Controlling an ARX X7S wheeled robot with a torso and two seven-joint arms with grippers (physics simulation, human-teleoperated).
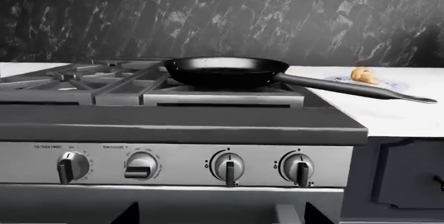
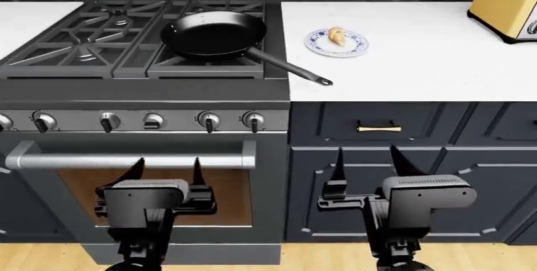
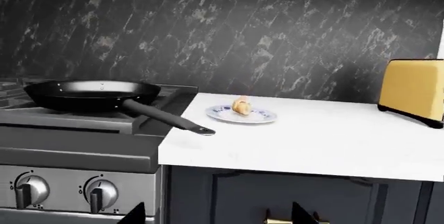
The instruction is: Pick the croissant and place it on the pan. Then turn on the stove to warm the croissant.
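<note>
White table (image 2: 403, 63) at upper right carries the croissant (image 2: 336, 34) on its plate (image 2: 356, 47), beside the empty pan (image 2: 214, 32). Both grippers, left (image 2: 165, 169) and right (image 2: 366, 159), hang low, fingers apart. Light, flaky pastry: pinch gently across its middle.

pan (image 1: 225, 70) on stove (image 1: 173, 125), croissant (image 1: 364, 75) beyond handle

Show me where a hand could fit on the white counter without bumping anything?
The widest bare patch of the counter lies between the blue-and-white plate holding the croissant and the yellow toaster, running to the front edge. It is crowded by the stove, where the pan pokes its handle over the counter beside the plate.
</note>
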